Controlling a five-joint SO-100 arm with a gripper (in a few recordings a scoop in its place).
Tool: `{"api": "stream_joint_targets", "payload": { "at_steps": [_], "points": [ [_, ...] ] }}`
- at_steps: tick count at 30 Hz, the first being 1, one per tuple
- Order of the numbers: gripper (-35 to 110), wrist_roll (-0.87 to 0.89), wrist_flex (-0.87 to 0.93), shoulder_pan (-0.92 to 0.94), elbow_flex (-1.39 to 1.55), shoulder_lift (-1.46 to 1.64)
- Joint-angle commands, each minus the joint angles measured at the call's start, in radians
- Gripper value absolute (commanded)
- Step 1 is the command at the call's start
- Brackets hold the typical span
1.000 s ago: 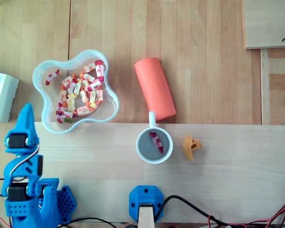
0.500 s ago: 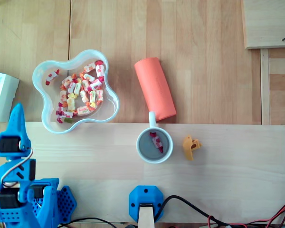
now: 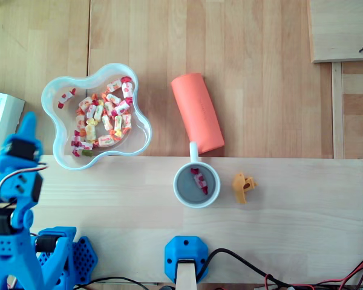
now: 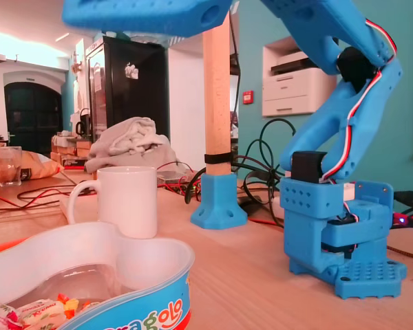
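Blue two-finger gripper (image 3: 25,130) hovers just left of the clear wavy-rimmed plastic bowl (image 3: 45,103) of wrapped sweets (image 3: 103,118). I cannot tell whether its jaws are parted. I judge it best to clear the rim first, then descend on a loose sweet

Gripper (image 3: 28,121): overhead view, between box and bowl.
Box (image 3: 3,121): just left of the gripper.
Bowl (image 3: 146,130): just right of the gripper, with sweets (image 3: 103,118) in it.
Cylinder (image 3: 197,112): well right of the gripper, beyond the bowl.
Mug (image 3: 186,194): on the board (image 3: 290,229), well apart to the gripper's lower right, one sweet (image 3: 199,180) inside.
Small piece (image 3: 244,186): on the board just right of the mug, farthest from the gripper.
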Motion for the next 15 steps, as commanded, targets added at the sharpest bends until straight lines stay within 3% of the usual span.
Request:
{"api": "stream_joint_targets", "payload": {
  "at_steps": [1, 8, 15],
  "points": [
    [-3, 0.204, 0.098, 0.092, -0.064, -0.012],
    [-3, 0.537, 0.233, 0.193, -0.008, -0.029],
    [-2, 0.686, 0.218, 0.258, 0.112, -0.031]
  ]
}}
